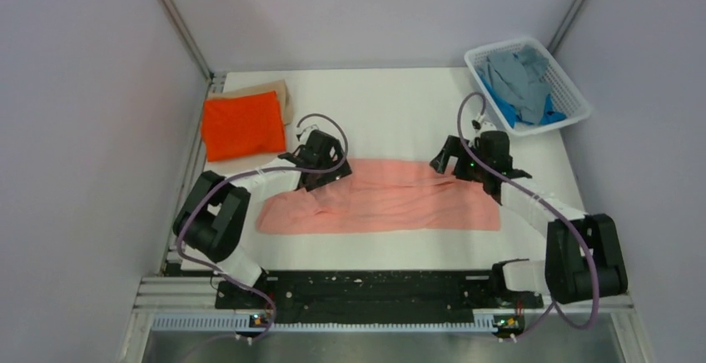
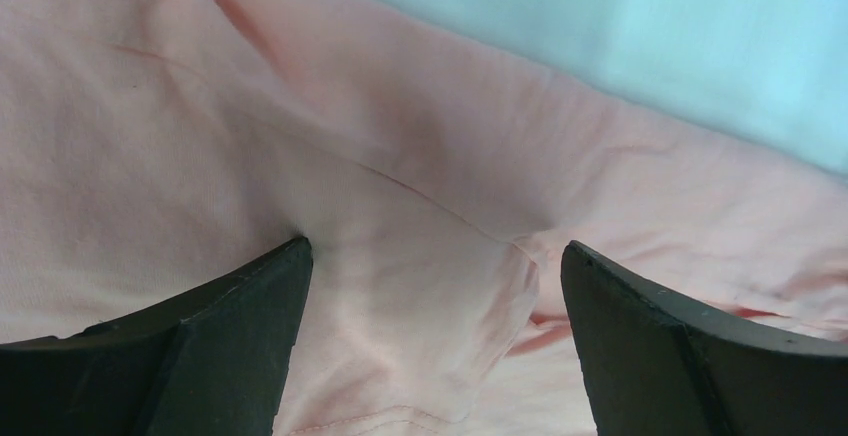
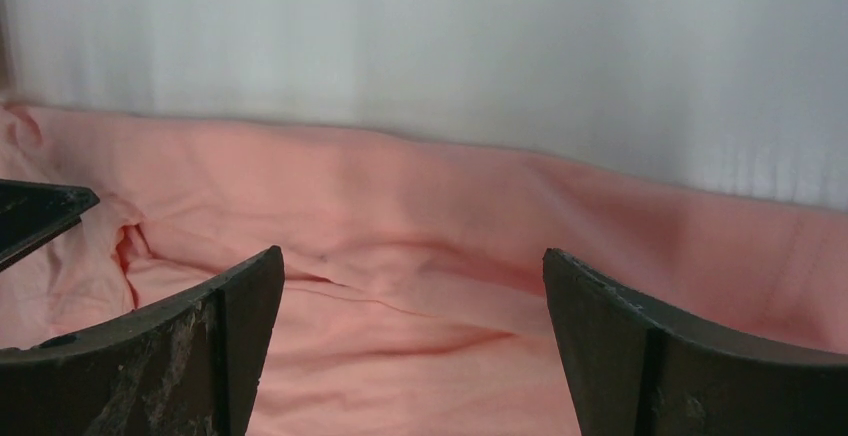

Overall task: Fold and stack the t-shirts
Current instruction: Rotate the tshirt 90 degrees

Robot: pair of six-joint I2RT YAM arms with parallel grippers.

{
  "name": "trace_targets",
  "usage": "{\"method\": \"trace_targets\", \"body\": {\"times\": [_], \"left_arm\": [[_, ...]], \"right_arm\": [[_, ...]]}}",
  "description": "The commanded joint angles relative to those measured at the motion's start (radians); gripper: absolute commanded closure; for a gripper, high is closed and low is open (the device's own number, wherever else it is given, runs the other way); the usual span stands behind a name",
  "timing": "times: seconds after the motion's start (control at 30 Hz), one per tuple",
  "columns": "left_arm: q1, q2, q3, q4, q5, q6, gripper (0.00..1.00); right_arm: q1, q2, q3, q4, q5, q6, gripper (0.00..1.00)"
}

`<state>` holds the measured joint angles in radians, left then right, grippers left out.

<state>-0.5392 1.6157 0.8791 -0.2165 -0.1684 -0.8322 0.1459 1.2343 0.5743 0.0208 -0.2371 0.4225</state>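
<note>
A salmon pink t-shirt [image 1: 391, 205] lies across the middle of the table as a long folded band, with a sleeve sticking out at its left end. My left gripper [image 1: 327, 171] hovers open over the band's far left edge, and wrinkled pink cloth [image 2: 420, 206] lies loose between its fingers [image 2: 240, 326]. Over the far right edge my right gripper [image 1: 450, 164] is also open, with flat pink cloth [image 3: 420, 256] below it. A folded bright orange t-shirt [image 1: 244, 124] rests on a tan one [image 1: 270, 91] at the back left.
A white mesh basket [image 1: 574, 96] at the back right corner holds a crumpled grey t-shirt [image 1: 518, 76] and a blue one [image 1: 549, 116]. Grey walls close in the table on the left, back and right.
</note>
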Motion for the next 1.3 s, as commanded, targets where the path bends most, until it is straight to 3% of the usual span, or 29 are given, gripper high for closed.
{"method": "trace_targets", "body": {"times": [0.0, 0.1, 0.2, 0.33, 0.43, 0.53, 0.6, 0.73, 0.9, 1.1, 1.27], "left_arm": [[0.061, 0.099, 0.014, 0.083, 0.072, -0.042, 0.01], [0.111, 0.162, 0.079, 0.133, 0.107, -0.037, 0.01], [0.143, 0.282, 0.247, 0.188, 0.238, -0.009, 0.01], [0.138, 0.583, 0.635, 0.224, 0.413, -0.030, 0.06], [0.107, 0.800, 0.937, 0.315, 0.561, -0.074, 0.07], [0.065, 0.993, 1.272, 0.386, 0.705, -0.109, 0.02], [0.033, 1.085, 1.400, 0.442, 0.745, -0.148, 0.01], [0.007, 1.133, 1.399, 0.595, 0.742, -0.230, 0.01], [0.053, 1.083, 1.310, 0.498, 0.724, -0.177, 0.01], [0.106, 0.963, 1.223, 0.386, 0.694, -0.081, 0.01], [0.110, 0.934, 1.179, 0.383, 0.674, -0.040, 0.01]], "right_arm": [[0.064, 0.118, 0.122, -0.008, 0.032, 0.013, 0.01], [0.130, 0.116, 0.123, -0.110, 0.112, 0.030, 0.01], [0.208, 0.028, 0.042, -0.147, 0.160, 0.070, 0.01], [0.294, -0.066, -0.112, -0.172, 0.160, 0.177, 0.01], [0.448, -0.122, -0.224, -0.187, 0.202, 0.252, 0.01], [0.600, -0.156, -0.290, -0.149, 0.172, 0.316, 0.01], [0.636, -0.164, -0.304, -0.084, 0.138, 0.326, 0.01], [0.658, -0.197, -0.228, -0.089, 0.142, 0.249, 0.01], [0.657, -0.358, -0.110, -0.274, 0.359, 0.117, 0.01], [0.634, -0.545, -0.110, -0.447, 0.615, 0.125, 0.01], [0.534, -0.509, -0.194, -0.410, 0.512, 0.222, 0.01]]}}
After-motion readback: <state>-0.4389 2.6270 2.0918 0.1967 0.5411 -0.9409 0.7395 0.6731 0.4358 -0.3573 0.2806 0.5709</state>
